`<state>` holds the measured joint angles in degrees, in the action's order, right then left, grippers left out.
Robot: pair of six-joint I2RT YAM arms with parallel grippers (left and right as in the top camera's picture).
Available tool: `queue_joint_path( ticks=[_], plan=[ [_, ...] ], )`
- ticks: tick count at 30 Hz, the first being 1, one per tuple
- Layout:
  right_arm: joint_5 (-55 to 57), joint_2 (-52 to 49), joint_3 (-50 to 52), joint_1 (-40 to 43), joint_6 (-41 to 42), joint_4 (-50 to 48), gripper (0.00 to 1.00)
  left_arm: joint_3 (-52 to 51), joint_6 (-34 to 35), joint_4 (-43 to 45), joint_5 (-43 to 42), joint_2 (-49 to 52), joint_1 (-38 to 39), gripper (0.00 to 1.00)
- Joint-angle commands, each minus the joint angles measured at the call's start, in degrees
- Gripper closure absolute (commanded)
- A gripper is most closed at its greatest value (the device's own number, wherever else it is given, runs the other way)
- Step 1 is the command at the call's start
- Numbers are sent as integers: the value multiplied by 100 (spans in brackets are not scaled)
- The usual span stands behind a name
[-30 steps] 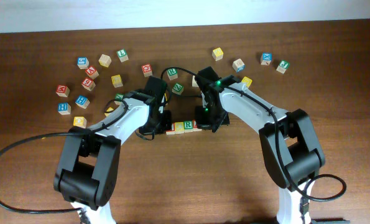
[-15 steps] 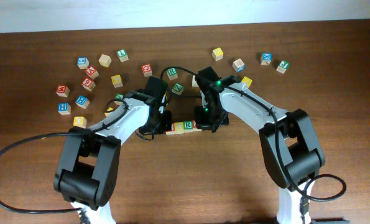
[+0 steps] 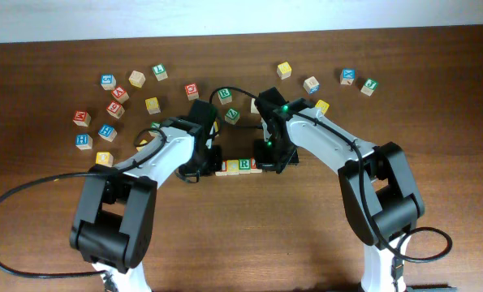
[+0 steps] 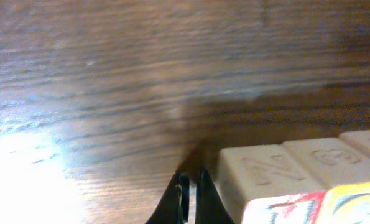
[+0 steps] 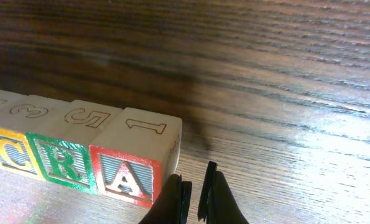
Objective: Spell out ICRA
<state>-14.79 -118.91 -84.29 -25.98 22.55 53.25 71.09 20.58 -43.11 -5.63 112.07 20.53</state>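
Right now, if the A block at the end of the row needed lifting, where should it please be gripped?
Come straight down from above and pinch the A block across its plain front face and the opposite back face. One side sits flush against the R block, so no finger fits there.

A dark wood-grain table [image 3: 436, 97] with bright glare meets a white band [image 3: 225, 16] beyond its far edge.

red-edged a block [image 5: 124, 178], green-edged r block [image 5: 62, 165]
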Motion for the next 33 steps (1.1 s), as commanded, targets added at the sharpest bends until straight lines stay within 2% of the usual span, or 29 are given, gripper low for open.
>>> queue_joint_path(
  ticks=[1,4,9,10,12,16,17,18,19,21,23,27,29,33],
  plan=[
    [-105,-63,52,-63,46,-22,96,210,-94,-350,199,170,-334,100],
    [-107,-63,52,-63,44,-35,96,466,-382,-629,199,170,-446,100],
    [17,-61,11,-28,44,-33,96,1228,-396,-1373,197,170,-457,99],
    [17,-61,-59,13,42,9,96,1329,-396,-1471,197,170,-457,83],
    [20,-37,-315,153,24,280,92,1438,-398,-1613,201,170,-459,62],
    [42,-26,-1043,437,-396,1029,85,1438,-393,-1609,201,170,-492,39],
    [39,-26,-1239,479,-461,1128,84,1438,-393,-1606,201,170,-538,45],
    [35,-28,-1425,496,-498,1191,85,1438,-393,-1596,203,170,-595,77],
    [31,-28,-1646,501,-496,1235,91,1438,-387,-1589,203,170,-669,97],
    [-4,-28,-1899,494,-498,1233,96,1436,-348,-1596,205,170,-872,98],
    [-66,-39,-2009,358,-490,874,96,1436,-330,-1696,197,170,-1272,100],
    [-66,-133,-2009,-179,-238,210,96,1408,-332,-1812,212,170,-1526,100],
    [487,-286,-2009,-444,66,210,96,1408,-328,-1875,315,170,-1545,100],
    [647,-570,-1989,-588,345,238,96,1408,-66,-2083,391,170,-1784,100]
  ],
)
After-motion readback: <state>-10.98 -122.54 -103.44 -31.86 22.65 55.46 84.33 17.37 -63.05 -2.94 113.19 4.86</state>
